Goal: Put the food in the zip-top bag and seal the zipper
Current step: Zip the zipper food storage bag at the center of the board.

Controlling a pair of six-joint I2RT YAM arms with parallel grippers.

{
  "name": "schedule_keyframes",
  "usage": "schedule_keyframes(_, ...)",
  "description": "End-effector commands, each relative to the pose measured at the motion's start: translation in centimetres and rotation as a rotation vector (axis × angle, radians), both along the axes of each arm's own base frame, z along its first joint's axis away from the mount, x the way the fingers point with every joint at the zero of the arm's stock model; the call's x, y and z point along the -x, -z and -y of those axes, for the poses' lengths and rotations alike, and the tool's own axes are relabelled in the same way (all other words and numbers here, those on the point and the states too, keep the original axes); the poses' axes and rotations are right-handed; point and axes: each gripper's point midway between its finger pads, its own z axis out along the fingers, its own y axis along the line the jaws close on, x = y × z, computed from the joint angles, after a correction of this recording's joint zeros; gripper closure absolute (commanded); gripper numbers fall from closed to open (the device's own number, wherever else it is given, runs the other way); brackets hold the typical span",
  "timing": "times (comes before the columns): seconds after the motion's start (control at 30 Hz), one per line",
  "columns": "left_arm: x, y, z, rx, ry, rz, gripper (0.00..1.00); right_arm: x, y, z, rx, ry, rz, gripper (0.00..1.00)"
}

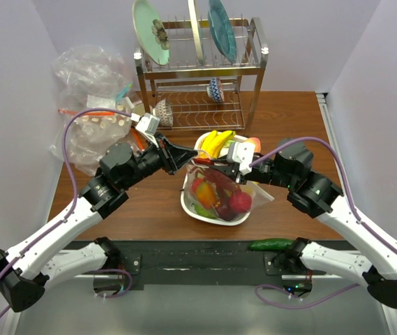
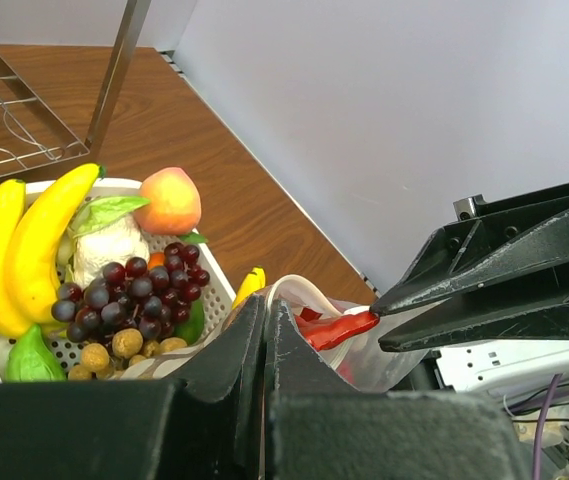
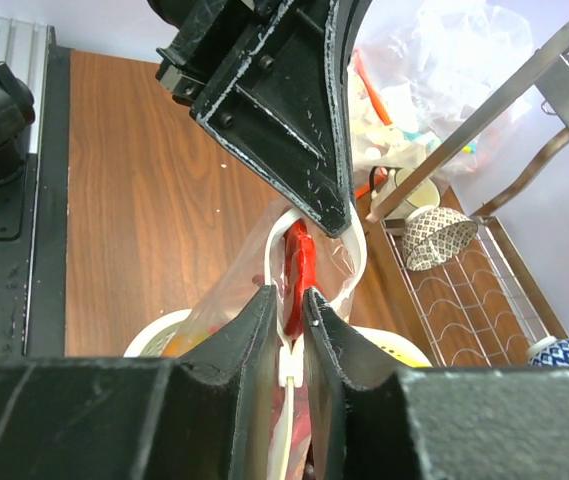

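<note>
Your left claw (image 1: pixel 181 158) is clenched on the left end of the zip-top bag (image 1: pixel 219 192) mouth, holding that edge up above the white tray (image 1: pixel 188 206). From its wrist view the two fingers sit pressed together, with the bag's rim curling out just beyond their tips.

Your right claw (image 1: pixel 220 165) is at the right part of the same mouth edge. In its wrist view the fingers stand a narrow way apart with the pale zipper (image 3: pixel 285 330) running between them. You cannot tell whether they pinch the strip or only straddle it.

The bag hangs slanted between the two claws, its belly resting in the tray in the middle of the surface (image 1: pixel 149 202). Food (image 1: pixel 238 202) is inside it, red and orange shapes packed toward the near-right end, and a red piece (image 3: pixel 302 262) lies just under the mouth.

In the far half of the tray, outside the bag, you have the bananas (image 1: pixel 217 142), a peach (image 2: pixel 172 198) and dark grapes (image 2: pixel 134 290).

A green cucumber (image 1: pixel 271 244) lies at the near edge by the right arm's base. A dish rack (image 1: pixel 198 91) stands at the far side, and a bulky clear bag (image 1: pixel 90 77) sits far left.
</note>
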Motion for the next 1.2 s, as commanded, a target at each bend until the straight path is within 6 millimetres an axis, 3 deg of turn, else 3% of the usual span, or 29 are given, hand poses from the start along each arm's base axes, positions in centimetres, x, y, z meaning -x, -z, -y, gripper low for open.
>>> schedule_keyframes(0.0, 0.3, -1.8, -0.4, 0.031, -0.009, 0.061, 1.0, -0.4, -2.4, 0.0, -0.037, 0.014, 0.058, 0.78)
schedule_keyframes(0.1, 0.3, -1.8, -0.5, 0.03, -0.011, 0.062, 1.0, -0.4, -2.1, -0.1, -0.03, 0.01, 0.05, 0.72)
schedule_keyframes(0.47, 0.5, -2.0, -0.5, 0.033, -0.008, 0.065, 1.0, -1.0, -1.2, -0.7, -0.008, 0.009, 0.029, 0.76)
schedule_keyframes(0.6, 0.5, -2.1, -0.6, 0.035, -0.009, 0.065, 1.0, -1.2, -0.9, -1.1, -0.002, 0.002, 0.022, 0.83)
schedule_keyframes(0.67, 0.6, -2.3, -0.6, 0.038, -0.008, 0.069, 1.0, -1.4, -1.1, -1.2, -0.003, 0.007, 0.018, 1.0)
schedule_keyframes(0.73, 0.6, -2.5, -0.5, 0.039, 0.0, 0.072, 1.0, -1.6, -0.7, -1.5, 0.017, 0.011, -0.014, 1.0)
schedule_keyframes(0.77, 0.5, -2.6, -0.4, 0.038, 0.001, 0.074, 1.0, -1.7, -1.5, -1.5, 0.012, 0.012, -0.02, 1.0)
schedule_keyframes(0.83, 0.5, -3.5, -0.3, 0.037, 0.005, 0.089, 1.0, -2.0, -0.1, -1.8, 0.073, 0.014, -0.083, 1.0)
schedule_keyframes(0.87, 0.4, -3.7, -0.2, 0.035, 0.007, 0.092, 1.0, -2.2, -1.4, -1.7, 0.064, 0.035, -0.088, 1.0)
schedule_keyframes(0.93, 0.4, -5.1, -0.2, 0.044, 0.007, 0.118, 1.0, -2.7, 0.6, -1.9, 0.156, 0.051, -0.176, 1.0)
schedule_keyframes(0.97, 0.3, -5.3, -0.1, 0.044, 0.007, 0.12, 1.0, -2.7, -0.7, -1.9, 0.155, 0.054, -0.174, 1.0)
schedule_keyframes(1.03, 0.5, -6.6, 0.1, 0.055, 0.021, 0.138, 1.0, -2.9, 1.6, -1.9, 0.25, 0.066, -0.266, 1.0)
schedule_keyframes(1.07, 0.3, -6.7, 0.3, 0.052, 0.023, 0.135, 1.0, -3.1, 0.7, -1.9, 0.251, 0.072, -0.273, 1.0)
schedule_keyframes(1.13, 0.4, -8.1, 0.3, 0.066, 0.03, 0.155, 1.0, -3.3, 2.5, -1.7, 0.326, 0.1, -0.339, 1.0)
schedule_keyframes(1.17, 0.3, -8.2, 0.6, 0.066, 0.036, 0.156, 1.0, -3.4, 2.1, -1.7, 0.329, 0.11, -0.344, 1.0)
